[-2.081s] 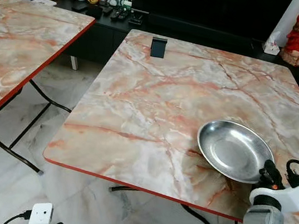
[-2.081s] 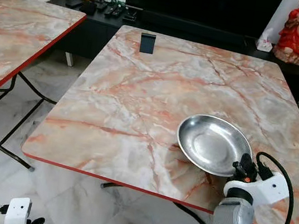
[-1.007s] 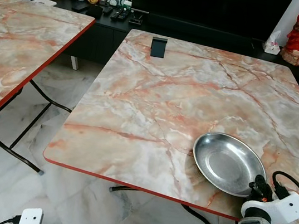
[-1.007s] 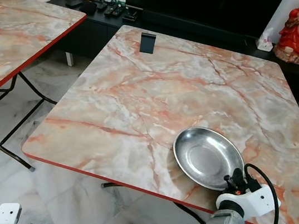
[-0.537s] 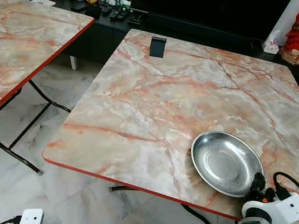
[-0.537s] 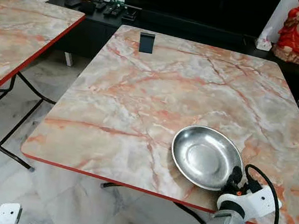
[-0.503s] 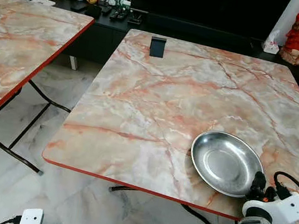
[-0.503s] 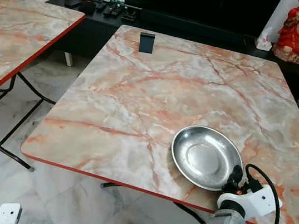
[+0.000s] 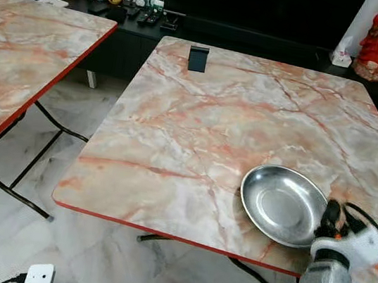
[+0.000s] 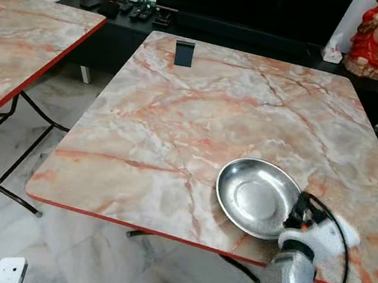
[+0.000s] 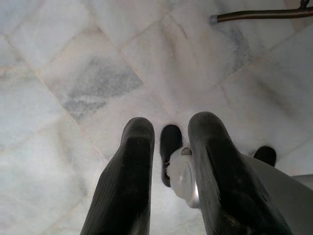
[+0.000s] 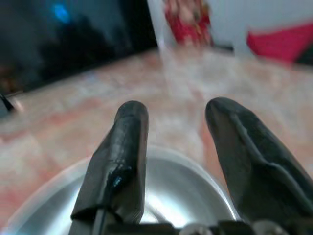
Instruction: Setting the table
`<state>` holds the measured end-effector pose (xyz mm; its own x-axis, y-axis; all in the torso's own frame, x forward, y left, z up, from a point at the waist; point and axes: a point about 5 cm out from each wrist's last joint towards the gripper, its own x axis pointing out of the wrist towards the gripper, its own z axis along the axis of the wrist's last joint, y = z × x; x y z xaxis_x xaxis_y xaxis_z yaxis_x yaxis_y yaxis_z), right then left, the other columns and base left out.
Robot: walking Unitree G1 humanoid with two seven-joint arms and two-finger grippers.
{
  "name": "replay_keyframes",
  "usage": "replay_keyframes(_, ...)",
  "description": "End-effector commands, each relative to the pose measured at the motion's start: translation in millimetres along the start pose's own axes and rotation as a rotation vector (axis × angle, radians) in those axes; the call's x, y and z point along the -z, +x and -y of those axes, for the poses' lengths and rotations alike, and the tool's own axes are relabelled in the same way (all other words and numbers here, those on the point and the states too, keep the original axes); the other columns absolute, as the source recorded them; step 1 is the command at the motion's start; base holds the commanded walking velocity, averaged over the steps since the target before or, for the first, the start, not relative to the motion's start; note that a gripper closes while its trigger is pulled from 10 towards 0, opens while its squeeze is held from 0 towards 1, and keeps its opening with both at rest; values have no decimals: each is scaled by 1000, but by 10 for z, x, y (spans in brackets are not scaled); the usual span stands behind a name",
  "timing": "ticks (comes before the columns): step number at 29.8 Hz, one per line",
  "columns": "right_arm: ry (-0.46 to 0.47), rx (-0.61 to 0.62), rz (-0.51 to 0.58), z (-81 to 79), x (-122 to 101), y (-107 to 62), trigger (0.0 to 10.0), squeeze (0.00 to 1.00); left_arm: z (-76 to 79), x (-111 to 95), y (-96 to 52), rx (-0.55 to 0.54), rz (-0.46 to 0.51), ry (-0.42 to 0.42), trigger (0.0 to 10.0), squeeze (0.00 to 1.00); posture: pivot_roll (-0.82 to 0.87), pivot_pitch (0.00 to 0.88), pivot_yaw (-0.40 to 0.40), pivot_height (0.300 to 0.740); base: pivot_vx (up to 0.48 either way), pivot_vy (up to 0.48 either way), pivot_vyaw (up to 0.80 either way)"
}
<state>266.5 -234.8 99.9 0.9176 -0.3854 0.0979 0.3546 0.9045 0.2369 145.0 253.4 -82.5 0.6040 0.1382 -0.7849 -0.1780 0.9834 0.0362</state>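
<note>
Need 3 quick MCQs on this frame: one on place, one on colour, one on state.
1. The metal plate lies where on the marble table?
A. near-right corner
B. far-left corner
C. centre

2. The table's edge trim is:
A. blue
B. red
C. black

3. The right pincer is:
A. shut on the plate
B. shut, empty
C. open

Key: 1 A, the plate sits by the near edge on the robot's right. 2 B, a red band runs along the near edge. 3 C, the right wrist view shows a gap between the fingers, above the plate.

1. Steel plate (image 9: 283, 204), tilted up off the table (image 9: 199, 122) at first, now lies flat, nearer its front edge.
2. Right gripper (image 12: 171, 142) let go, fingers now apart above the rim.
</note>
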Motion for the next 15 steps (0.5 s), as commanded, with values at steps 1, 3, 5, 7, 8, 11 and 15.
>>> replay_keyframes(1,-7,-24,43,-67,-107,45,10000,0,-33,50,-16,-9,-24,8,10000,0,-33,8,-60,740,0,0,0)
replay_keyframes(3,-8,-63,57,-139,-156,81,10000,0,-37,46,-15,-14,-23,2,10000,0,-29,12,-67,740,0,0,0)
replay_keyframes(5,-64,-161,62,-251,-168,87,10000,0,-34,38,-12,-23,-17,-10,10000,0,-22,10,-70,740,0,0,0)
replay_keyframes(7,-97,-220,49,-319,-127,87,10000,0,-14,24,-4,-23,-14,-10,10000,0,-23,6,-71,740,0,0,0)
replay_keyframes(8,-99,-238,34,-343,-92,83,10000,0,25,16,6,-19,-13,-8,10000,0,-21,3,-74,740,0,0,0)
replay_keyframes(11,-160,-322,-1,-429,9,60,10000,0,185,-8,39,-9,-1,-11,10000,0,-2,0,-86,740,0,0,0)
replay_keyframes(15,-167,-376,-45,-487,117,35,10000,0,228,-19,45,-13,11,-19,10000,0,4,0,-86,740,0,0,0)
